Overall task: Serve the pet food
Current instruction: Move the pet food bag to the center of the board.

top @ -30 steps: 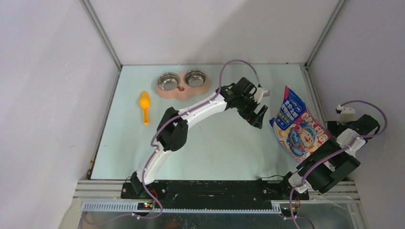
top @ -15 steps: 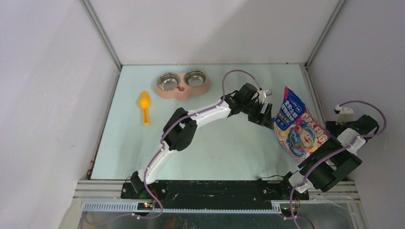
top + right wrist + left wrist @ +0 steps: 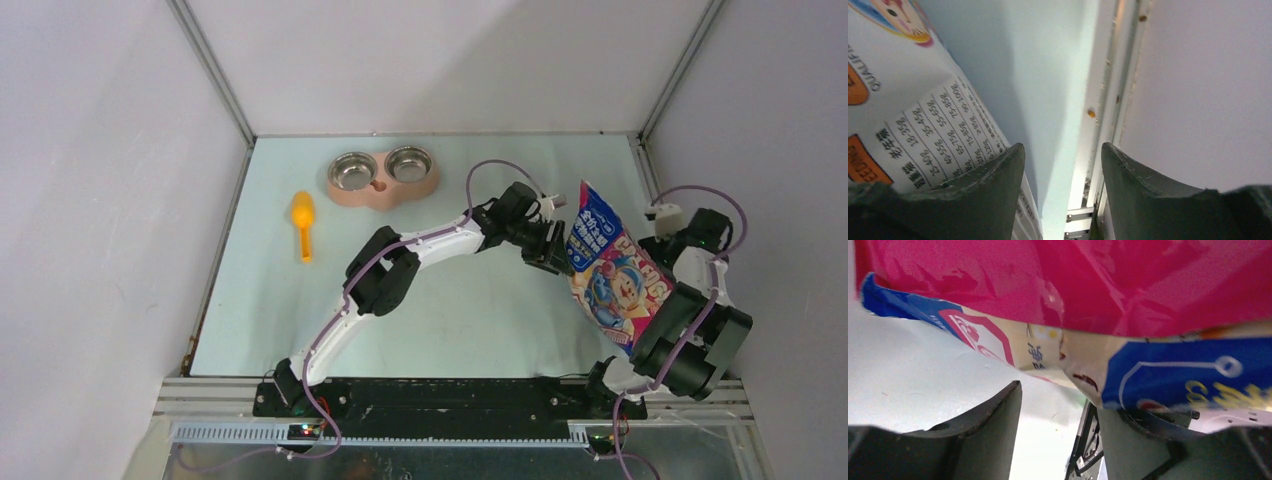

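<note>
Top view: the cat food bag [image 3: 608, 275] is now standing steeper than a second ago and has shifted toward the middle of the counter [image 3: 450, 320], its top corner pointing away from the arm bases. The right arm [image 3: 697, 290] has swung inward behind it. The left pincer [image 3: 556, 258], well short of the bag a second ago, is now reaching its left edge. The pink twin-bowl feeder [image 3: 383, 178] and the yellow scoop [image 3: 303, 222] are lying where they were, well apart from the bag.

Left wrist view: the bag's glossy pink and blue skin is filling the upper frame and covering one finger, while the other finger [image 3: 993, 425] is standing clear of it with counter showing between. The pincer has been narrowing, but whether it is pinching the bag yet I cannot tell.

Right wrist view: the right pincer [image 3: 1063, 152] is showing its fingers apart, with the bag's printed panel running behind one finger and a sliver low between them. Since the bag is moving with this arm, it is probably pinching the bag's lower part.

No kibble is showing; it is presumably all inside the bag. A two-handed hold is forming, likely to open the bag or tip it.
</note>
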Controlling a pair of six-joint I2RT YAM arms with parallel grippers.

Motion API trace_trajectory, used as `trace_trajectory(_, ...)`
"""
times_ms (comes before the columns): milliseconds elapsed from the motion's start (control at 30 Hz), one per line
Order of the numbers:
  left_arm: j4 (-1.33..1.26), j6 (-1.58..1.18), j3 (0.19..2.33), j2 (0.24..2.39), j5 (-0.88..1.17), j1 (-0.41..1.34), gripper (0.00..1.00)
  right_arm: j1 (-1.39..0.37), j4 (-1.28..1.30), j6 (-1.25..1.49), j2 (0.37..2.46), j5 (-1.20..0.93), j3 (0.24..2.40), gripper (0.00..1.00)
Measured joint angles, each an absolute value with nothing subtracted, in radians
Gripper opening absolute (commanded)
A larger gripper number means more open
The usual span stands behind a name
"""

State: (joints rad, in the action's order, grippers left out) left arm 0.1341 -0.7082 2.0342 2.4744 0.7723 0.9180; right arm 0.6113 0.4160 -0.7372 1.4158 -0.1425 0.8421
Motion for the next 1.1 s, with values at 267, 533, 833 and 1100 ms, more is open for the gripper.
trace_trajectory(267, 0.129, -0.723, 1.938, 2.457, 0.806, 0.909, 0.63, 0.439, 0.486, -0.673, 1.489, -0.107, 0.929, 0.62)
trace_trajectory(533, 0.163, -0.626, 1.62, 2.218, 0.766, 0.814, 0.79, 0.197, 0.539, -0.57, 1.576, -0.195, 1.044, 0.62)
trace_trajectory(833, 0.311, -0.324, 1.406, 1.791, 0.655, 0.54, 0.88, 0.035, 0.626, -0.42, 1.654, -0.332, 1.171, 0.65)
trace_trajectory(1100, 0.454, -0.165, 1.391, 1.792, 0.65, 0.544, 0.89, 0.352, 0.654, -0.325, 1.556, -0.306, 1.28, 0.67)
